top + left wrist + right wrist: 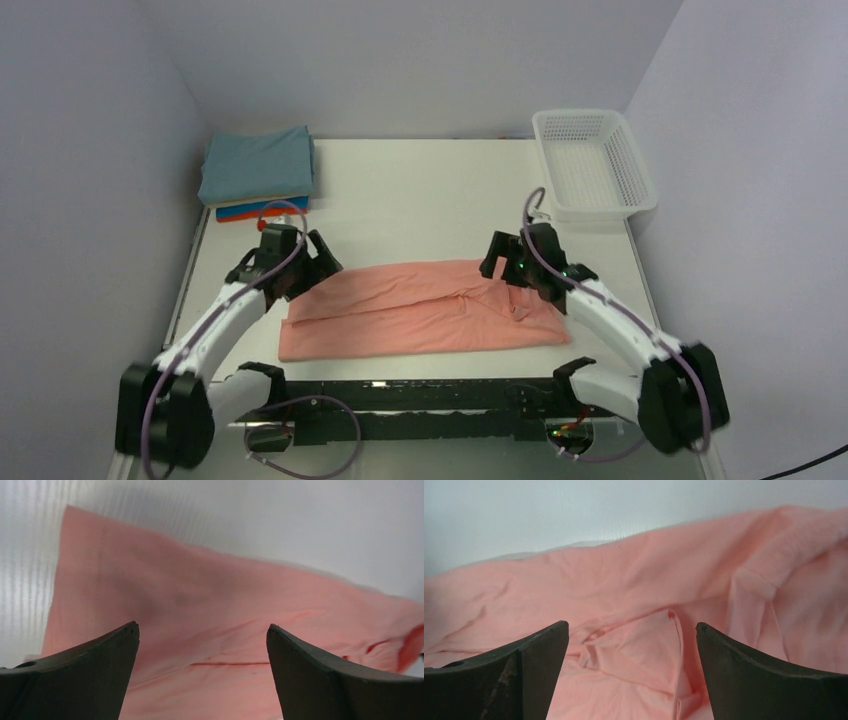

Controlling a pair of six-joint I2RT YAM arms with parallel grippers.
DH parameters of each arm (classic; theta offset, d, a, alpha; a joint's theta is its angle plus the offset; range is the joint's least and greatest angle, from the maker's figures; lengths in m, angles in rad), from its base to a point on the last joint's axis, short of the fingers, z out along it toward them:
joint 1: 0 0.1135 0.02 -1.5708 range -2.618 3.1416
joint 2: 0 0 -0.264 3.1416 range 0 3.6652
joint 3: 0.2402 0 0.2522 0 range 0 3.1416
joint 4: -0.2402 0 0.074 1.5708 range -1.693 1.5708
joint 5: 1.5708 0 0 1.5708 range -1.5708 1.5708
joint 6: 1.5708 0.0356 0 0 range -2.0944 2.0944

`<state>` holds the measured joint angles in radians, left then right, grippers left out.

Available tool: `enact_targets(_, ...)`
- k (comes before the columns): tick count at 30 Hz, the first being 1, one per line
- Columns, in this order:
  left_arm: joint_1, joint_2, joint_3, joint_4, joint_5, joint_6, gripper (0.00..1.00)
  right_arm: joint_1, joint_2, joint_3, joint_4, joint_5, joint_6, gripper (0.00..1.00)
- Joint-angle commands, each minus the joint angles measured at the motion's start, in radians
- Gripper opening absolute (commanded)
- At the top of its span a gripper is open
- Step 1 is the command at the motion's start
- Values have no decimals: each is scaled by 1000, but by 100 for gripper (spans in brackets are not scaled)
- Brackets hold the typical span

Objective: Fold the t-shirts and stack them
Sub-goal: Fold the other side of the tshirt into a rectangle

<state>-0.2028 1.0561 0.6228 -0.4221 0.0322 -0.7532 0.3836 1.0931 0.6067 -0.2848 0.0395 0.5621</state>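
My left gripper (303, 264) and my right gripper (512, 262) both hang with jaws spread wide and nothing between them, one over each end of the salmon-pink t-shirt (420, 312). The shirt lies flat on the table (430, 190) near my bases, already folded lengthwise into a long band, its sides turned in toward the middle. At the far left corner sits the stack of folded t-shirts (258, 168), a teal one on top. So the earlier shirts look done and this one seems about halfway: I judge it needs crosswise folds and then a lift onto the stack.

Under the teal layer I see only thin slivers of blue and orange-red, so I cannot count the pile. The right end of the pink shirt is rumpled – probably a sleeve or the collar bunched there, though I cannot say which. My left wrist view is smeared, and my own arms cover the band's far corners. The white mesh basket (592, 165) stands at the far right.
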Motion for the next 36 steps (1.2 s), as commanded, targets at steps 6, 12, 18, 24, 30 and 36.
enact_targets(6,17,180,-112,101,78,43,99,2,304,112,34,-112,-128,100)
enact_targets(12,36,199,-109,91,43,45,99,34,248,56,-15,-311,-168,100)
enact_targets(18,45,164,-91,50,-14,45,99,179,132,53,-202,-534,-188,100)
enact_targets(24,54,109,-70,3,-66,58,99,266,-88,40,-327,-530,-165,100)
enact_targets(30,54,89,-54,-13,-51,75,99,255,-84,63,-257,-165,-20,100)
enact_targets(36,54,106,-77,6,-43,70,99,229,70,79,-107,53,29,100)
